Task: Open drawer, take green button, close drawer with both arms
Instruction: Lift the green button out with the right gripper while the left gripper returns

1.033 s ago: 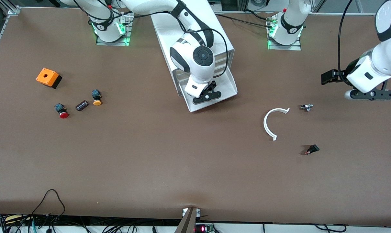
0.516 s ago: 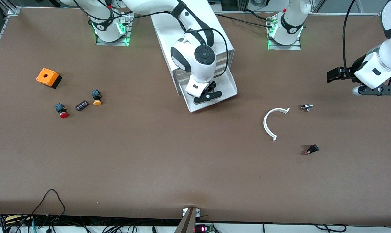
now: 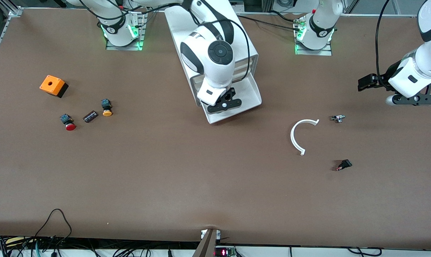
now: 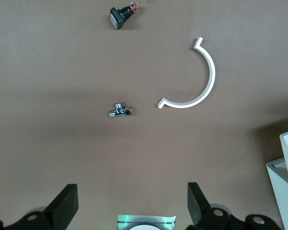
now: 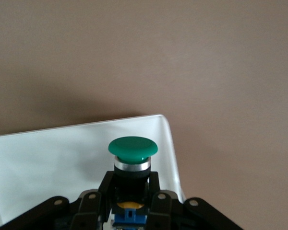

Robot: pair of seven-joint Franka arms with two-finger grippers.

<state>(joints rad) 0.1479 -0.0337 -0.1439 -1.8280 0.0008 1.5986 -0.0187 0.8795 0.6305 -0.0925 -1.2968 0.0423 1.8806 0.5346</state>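
Observation:
The white drawer [image 3: 252, 95] stands pulled out of the white cabinet [image 3: 244, 43] between the two arms' bases. My right gripper [image 3: 224, 104] hangs over the open drawer, shut on the button [image 5: 133, 148]. In the right wrist view its green cap sticks out past the black fingers [image 5: 105, 184], above the drawer's white wall [image 5: 62, 153]. In the front view the right hand hides the button. My left gripper [image 3: 411, 101] hovers open and holding nothing over the table at the left arm's end; its fingers [image 4: 62, 208] stand wide apart.
A white C-shaped strip [image 3: 297, 137], a small metal fitting [image 3: 338, 118] and a small black part [image 3: 344, 165] lie near the left gripper. Toward the right arm's end lie an orange box [image 3: 52, 85], a red-capped button [image 3: 68, 122], an orange-yellow-capped button [image 3: 106, 108] and a dark block [image 3: 90, 116].
The right gripper has risen a little over the drawer with the button. The left gripper has drifted slightly toward its end of the table.

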